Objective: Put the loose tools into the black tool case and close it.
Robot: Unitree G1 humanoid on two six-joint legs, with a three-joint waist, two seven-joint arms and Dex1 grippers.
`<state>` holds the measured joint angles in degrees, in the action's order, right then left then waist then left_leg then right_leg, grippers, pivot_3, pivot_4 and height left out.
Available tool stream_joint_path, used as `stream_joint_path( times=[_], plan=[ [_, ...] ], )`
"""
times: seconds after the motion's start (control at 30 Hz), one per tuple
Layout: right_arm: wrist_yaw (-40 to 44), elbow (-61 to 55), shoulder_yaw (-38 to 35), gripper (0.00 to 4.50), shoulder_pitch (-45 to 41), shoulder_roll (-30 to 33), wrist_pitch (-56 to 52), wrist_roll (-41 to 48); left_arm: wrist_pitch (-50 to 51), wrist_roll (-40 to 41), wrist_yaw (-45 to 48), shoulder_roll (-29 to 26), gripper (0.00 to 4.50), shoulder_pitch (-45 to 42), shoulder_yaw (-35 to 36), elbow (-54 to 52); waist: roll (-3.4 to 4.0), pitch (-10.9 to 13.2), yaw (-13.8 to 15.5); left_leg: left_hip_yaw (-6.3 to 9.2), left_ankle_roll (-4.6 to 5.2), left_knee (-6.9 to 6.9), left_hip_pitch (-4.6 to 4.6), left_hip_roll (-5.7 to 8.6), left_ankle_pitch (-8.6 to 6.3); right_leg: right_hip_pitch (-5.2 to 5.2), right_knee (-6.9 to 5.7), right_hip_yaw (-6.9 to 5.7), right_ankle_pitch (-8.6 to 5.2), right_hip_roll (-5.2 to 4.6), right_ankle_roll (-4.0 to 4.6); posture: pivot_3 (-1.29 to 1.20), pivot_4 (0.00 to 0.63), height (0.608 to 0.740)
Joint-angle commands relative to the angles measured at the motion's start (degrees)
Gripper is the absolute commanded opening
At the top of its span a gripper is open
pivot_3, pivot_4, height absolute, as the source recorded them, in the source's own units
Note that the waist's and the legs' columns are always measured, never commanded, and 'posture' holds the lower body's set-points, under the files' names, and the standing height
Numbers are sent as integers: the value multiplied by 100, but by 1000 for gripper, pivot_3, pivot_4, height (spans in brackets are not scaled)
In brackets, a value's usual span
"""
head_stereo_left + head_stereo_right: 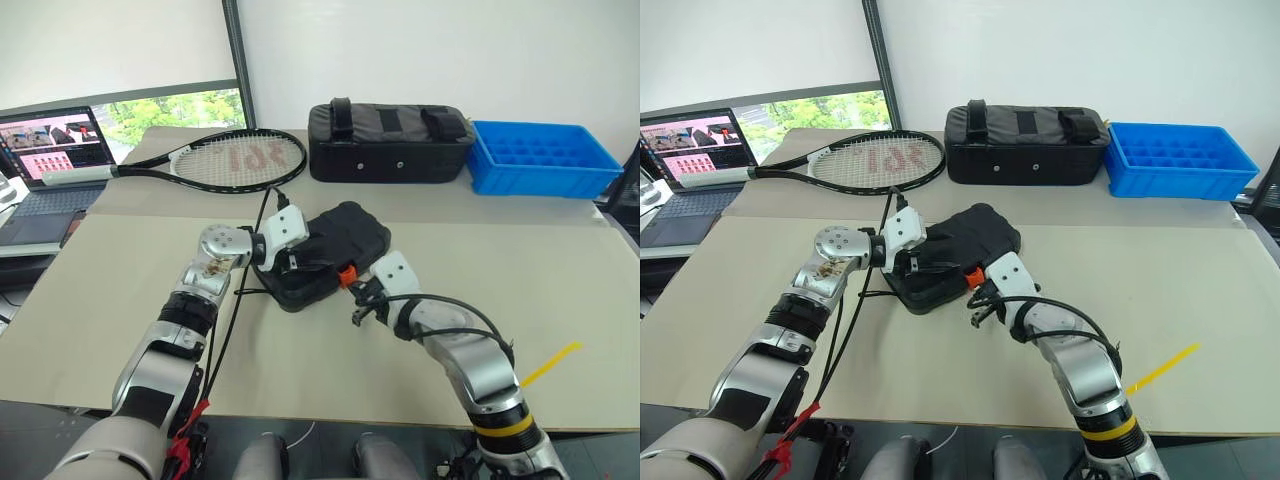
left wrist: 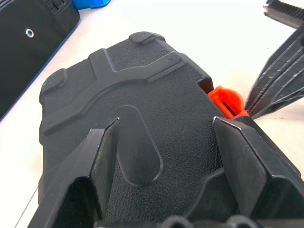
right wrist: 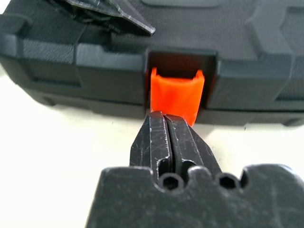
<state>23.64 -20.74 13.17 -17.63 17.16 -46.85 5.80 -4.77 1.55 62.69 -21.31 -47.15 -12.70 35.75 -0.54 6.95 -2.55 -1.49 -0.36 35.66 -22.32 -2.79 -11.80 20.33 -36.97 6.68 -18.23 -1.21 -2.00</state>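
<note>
- Robotics lab or test office, by all appearances
- Paper-covered worktable (image 1: 560, 300) under a window (image 1: 175, 108)
- Left of table: open laptop (image 1: 50, 150)
- At table's far edge: blue compartment tray (image 1: 540, 158)

red mark on tennis racket (image 1: 235, 160) strings, unreadable, no other text

Black ribbed tool case (image 1: 325, 252) lies closed on table; orange latch (image 3: 176, 94) unfastened.

The two head cameras look forward and down from above the table (image 1: 560, 300), side by side, sharing the whole tabletop. The left wrist camera sits very close over the black tool case (image 2: 142, 109) lid. The right wrist camera faces the case's front edge, tight on the orange latch (image 3: 175, 95), which all views share.
</note>
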Motion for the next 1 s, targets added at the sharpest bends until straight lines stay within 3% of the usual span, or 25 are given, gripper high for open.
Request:
stream_joint_path(
  times=[0.03,0.27,0.47,0.6,0.7,0.9,1.0],
  plan=[
    [-57,133,19,22,-289,-130,209,-25,126,-251,65,3,3366,185,-258,98,-1,0,-21,0,0,-1,0,0,0,1,-1,1,0,0,0,0,150,708],
    [-11,243,2,22,-300,-159,381,-26,162,-206,43,-22,3366,219,-207,2,-2,1,-131,1,0,-7,5,-4,0,4,-5,9,0,8,0,0,150,708],
    [520,-168,-572,22,288,393,655,357,903,495,-74,-298,3366,498,533,-817,-6,4,-132,1,0,-17,-3,-3,0,9,5,10,0,6,0,0,150,708],
    [973,-115,-1139,1135,790,1042,1239,504,1640,1182,-86,-726,3366,1150,1161,-1978,-14,10,-131,-2,0,-55,-5,0,0,19,20,13,0,0,0,0,150,708],
    [1454,202,-1909,2208,1183,1440,1826,869,2277,1538,-283,-1203,3366,1991,1722,-3052,-15,15,-128,0,0,-72,-9,-3,0,29,24,10,1,1,4,0,150,708],
    [2539,1357,-2885,4300,1551,1975,3205,1349,2299,1770,-626,-1632,3366,3528,2548,-3916,-26,28,-68,-4,-1,-80,6,-2,0,12,35,8,2,-15,14,0,150,708],
    [3201,1882,-3336,4439,1538,2058,3591,1890,2307,1741,-891,-1620,3366,4183,2792,-4063,-28,33,-24,-8,-1,-79,21,-2,0,-5,36,11,-2,-29,15,0,150,708]
  ],
)
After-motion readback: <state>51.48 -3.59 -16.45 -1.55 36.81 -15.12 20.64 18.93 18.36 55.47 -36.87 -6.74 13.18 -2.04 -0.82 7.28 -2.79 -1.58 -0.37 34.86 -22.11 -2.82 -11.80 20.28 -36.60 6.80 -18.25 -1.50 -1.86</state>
